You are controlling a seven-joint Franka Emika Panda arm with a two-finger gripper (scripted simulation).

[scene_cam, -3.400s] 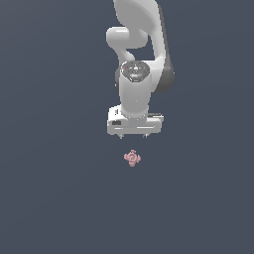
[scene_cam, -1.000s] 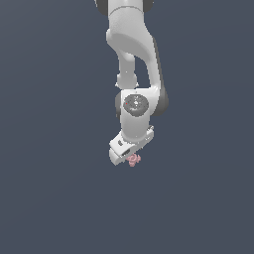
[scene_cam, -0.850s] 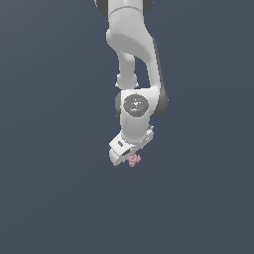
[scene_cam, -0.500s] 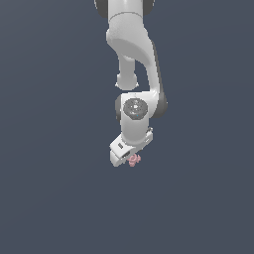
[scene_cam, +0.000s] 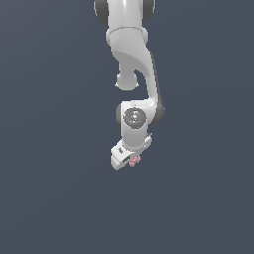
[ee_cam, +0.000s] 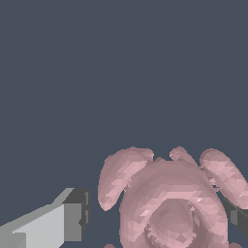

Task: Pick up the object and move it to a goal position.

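Gripper (scene_cam: 130,161) tilted, fingers (ee_cam: 53,226) open around the pink object (ee_cam: 169,203); no readable writing anywhere.

No readable text, label, brand, number or sign shows in either view.

Even, soft simulator light, moderately bright; no glare. Flat dark slate-blue background, no cast shadows visible. White arm (scene_cam: 134,59) shaded gently, darker on the exterior view's right. Exterior view slightly soft, low detail. Wrist view sharp; pink object (ee_cam: 169,203) shows faceted mesh shading, brighter upper lobes. No edge distortion.
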